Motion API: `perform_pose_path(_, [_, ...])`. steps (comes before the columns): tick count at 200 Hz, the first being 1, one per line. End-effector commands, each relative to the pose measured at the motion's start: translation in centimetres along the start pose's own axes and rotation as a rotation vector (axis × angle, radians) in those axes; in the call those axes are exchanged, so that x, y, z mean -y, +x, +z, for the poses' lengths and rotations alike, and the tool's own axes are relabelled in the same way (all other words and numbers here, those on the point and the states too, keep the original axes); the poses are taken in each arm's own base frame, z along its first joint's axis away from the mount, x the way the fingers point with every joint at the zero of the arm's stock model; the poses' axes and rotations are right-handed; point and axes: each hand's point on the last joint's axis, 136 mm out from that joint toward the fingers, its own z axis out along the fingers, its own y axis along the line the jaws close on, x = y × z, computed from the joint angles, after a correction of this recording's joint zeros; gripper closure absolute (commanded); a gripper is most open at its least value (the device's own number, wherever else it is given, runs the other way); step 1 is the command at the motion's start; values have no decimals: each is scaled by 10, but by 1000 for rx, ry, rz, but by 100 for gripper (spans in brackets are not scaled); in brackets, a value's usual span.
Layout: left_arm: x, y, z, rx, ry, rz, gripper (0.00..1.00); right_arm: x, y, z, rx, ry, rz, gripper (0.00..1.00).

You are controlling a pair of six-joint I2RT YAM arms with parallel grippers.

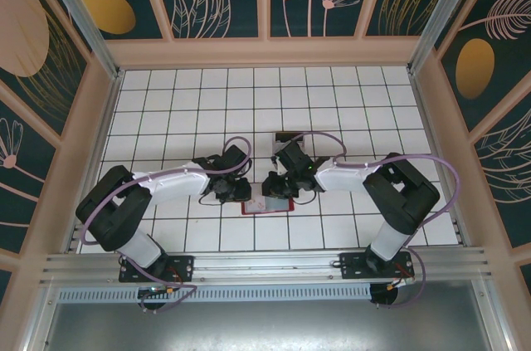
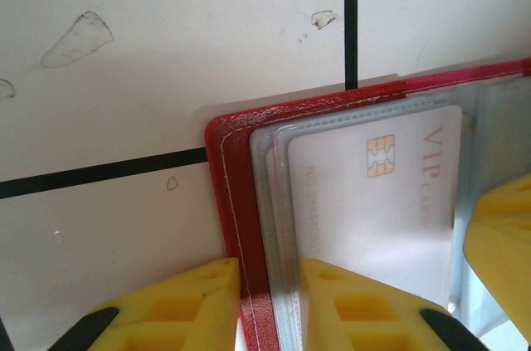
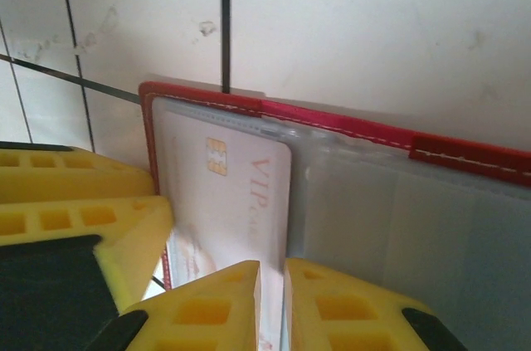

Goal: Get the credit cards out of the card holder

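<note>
The left jaws stand narrowly parted astride the red edge of the card holder (image 2: 235, 202); the right jaws, almost together, sit at the edge of the pale card (image 3: 241, 202). Whether either grips cannot be told. The holder lies open on the bench (image 1: 207, 102), the card in its sleeve.
</note>
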Motion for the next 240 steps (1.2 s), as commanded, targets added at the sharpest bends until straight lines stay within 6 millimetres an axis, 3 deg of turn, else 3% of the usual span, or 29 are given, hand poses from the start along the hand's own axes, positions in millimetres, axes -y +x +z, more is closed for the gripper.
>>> perform_pose_path(1, [-16, 14, 12, -53, -75, 14, 76, 6, -1, 1, 9, 7, -1, 84])
perform_pose_path(69, [-13, 13, 12, -57, -66, 19, 80, 9, 4, 8, -12, -6, 11, 83])
perform_pose_path(139, [-12, 14, 14, -65, -65, 21, 84, 9, 5, 12, -18, -29, 26, 91])
perform_pose_path(240, [-8, 16, 17, -74, -59, 33, 87, -5, 6, 11, -11, -126, 37, 87])
